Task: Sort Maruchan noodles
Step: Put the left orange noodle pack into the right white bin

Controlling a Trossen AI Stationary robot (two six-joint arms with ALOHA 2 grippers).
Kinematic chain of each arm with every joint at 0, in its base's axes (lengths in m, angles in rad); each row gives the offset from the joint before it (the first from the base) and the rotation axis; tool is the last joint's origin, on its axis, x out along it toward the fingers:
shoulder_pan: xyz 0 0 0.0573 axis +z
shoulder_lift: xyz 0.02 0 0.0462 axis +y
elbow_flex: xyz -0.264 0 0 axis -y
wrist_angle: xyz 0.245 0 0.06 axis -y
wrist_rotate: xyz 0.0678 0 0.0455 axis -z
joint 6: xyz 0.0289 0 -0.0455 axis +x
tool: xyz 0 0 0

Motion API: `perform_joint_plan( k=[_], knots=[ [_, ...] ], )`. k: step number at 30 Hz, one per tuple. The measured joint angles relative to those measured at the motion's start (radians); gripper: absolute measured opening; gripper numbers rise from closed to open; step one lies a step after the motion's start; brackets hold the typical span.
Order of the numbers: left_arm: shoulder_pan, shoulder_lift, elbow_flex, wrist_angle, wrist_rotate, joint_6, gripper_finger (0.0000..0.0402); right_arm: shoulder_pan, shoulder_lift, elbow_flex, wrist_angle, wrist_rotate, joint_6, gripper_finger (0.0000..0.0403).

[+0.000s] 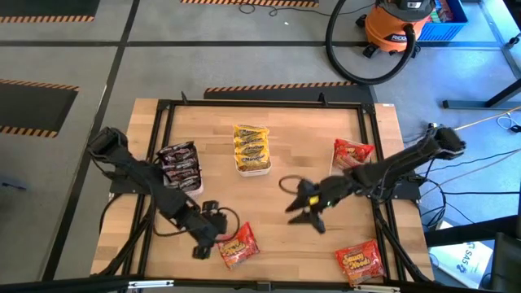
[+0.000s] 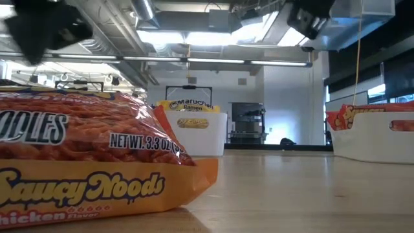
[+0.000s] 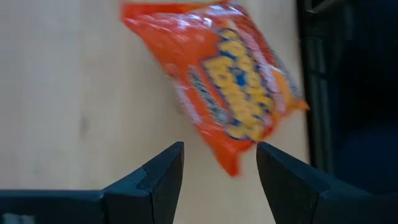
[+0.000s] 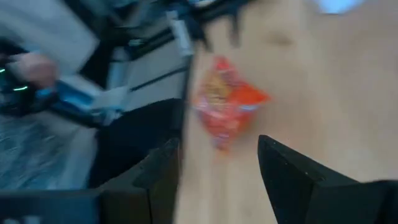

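Wooden worktop (image 1: 277, 220): three trays hold sorted noodle packets. Left gripper (image 1: 205, 238), fingers apart and empty, hovers just beside a loose orange packet (image 1: 238, 245) at the front edge. Right gripper (image 1: 308, 210), fingers apart and empty, hangs mid-worktop; second loose orange packet (image 1: 361, 263) lies front right. Step: approach. Next: lower, straddle, close.

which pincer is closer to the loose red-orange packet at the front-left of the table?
Left. The left pincer sits open right beside the red-orange packet; the right pincer, also open, hangs over the table's middle, well off.
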Motion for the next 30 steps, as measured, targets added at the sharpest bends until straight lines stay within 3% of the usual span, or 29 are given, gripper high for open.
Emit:
perform_joint_plan(
  k=[8, 15, 20, 30],
  knots=[
    [-0.042, 0.012, 0.000, 0.033, -0.070, -0.121, 0.0204, 0.069, 0.245, 0.000, 0.327, 0.016, -0.050, 0.0214],
    [0.039, 0.027, 0.000, 0.033, -0.071, -0.224, 0.0270, 0.080, 0.384, -0.002, 0.432, -0.010, -0.036, 0.0272],
    [0.110, 0.066, 0.000, 0.042, -0.012, -0.282, 0.0301, 0.081, 0.448, -0.001, 0.472, 0.026, -0.043, 0.0281],
    [0.175, 0.146, 0.000, 0.112, 0.149, -0.252, 0.0304, 0.157, 0.580, -0.001, 0.649, 0.144, -0.096, 0.0276]
  ],
)
